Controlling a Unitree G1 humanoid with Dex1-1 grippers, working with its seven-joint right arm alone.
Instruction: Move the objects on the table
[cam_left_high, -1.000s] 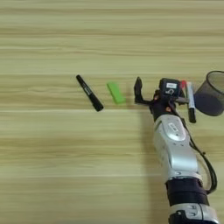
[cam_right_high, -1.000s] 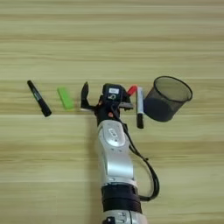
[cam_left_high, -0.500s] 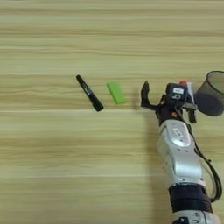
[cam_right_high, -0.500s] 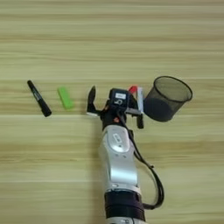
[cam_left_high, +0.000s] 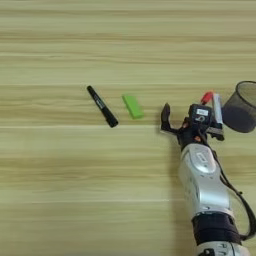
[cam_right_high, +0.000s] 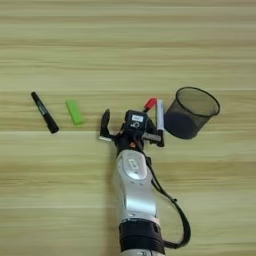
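Here the right arm's black two-fingered gripper (cam_right_high: 131, 131) stands spread wide, pinching nothing. The white black-capped marker (cam_right_high: 160, 120) and thin red pen (cam_right_high: 149, 104) lie at its right finger; the green rectangular block (cam_right_high: 74, 111) and black marker (cam_right_high: 44, 112) lie to its left.

dark mesh cup (cam_right_high: 191, 112) — tilted, open top

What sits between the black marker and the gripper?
The green block lies between the black marker and the right gripper, apart from both; around it only bare table. Both views show it.
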